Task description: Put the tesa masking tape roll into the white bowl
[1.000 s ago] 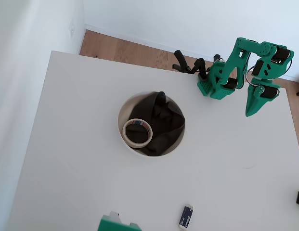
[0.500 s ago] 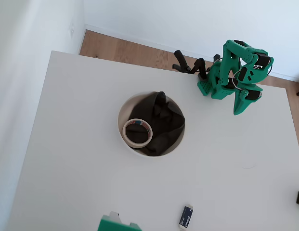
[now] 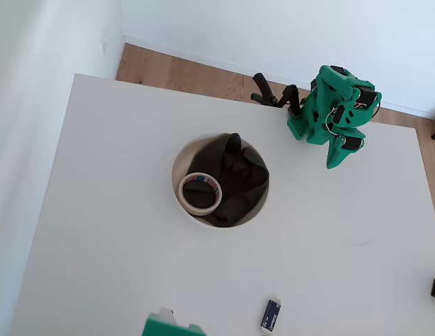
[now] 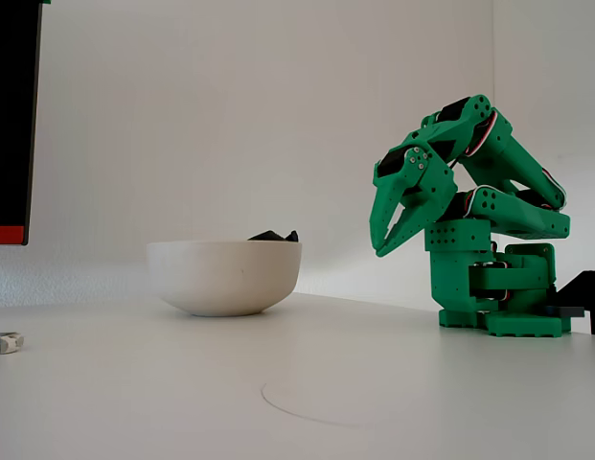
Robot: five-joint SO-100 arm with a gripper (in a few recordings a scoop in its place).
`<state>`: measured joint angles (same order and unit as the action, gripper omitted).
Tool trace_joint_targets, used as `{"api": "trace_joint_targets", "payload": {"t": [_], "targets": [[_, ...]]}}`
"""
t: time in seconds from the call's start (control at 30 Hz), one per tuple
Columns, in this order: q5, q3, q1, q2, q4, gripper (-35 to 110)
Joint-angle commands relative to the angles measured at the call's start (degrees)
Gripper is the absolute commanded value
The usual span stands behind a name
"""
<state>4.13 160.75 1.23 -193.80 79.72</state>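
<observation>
Cream tape ring (image 3: 199, 192), red-blue core, flat in white bowl (image 3: 176, 175)

red and blue print on tape roll (image 3: 199, 192) core, illegible, no other text readable

Looks like a room in a home or small office used as a hobby robotics setup, can't tell which. Evidence: plain white table (image 3: 119, 231) w/ 1 small green 3D-printed arm (image 4: 489, 240) clamped at its edge, wood-plank floor (image 3: 189, 70) w/ white skirting board, bare white walls (image 4: 230, 115), soft daylight. No lab benches, racks or industrial gear visible.
</observation>
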Motion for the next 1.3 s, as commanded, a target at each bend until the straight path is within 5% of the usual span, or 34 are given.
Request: {"api": "trace_joint_targets", "payload": {"t": [0.0,1.27], "targets": [[1.1,0.5,0.7,-0.4,0.4,-8],[-0.8,5.0,-0.1,-0.4,0.2,-8]]}}
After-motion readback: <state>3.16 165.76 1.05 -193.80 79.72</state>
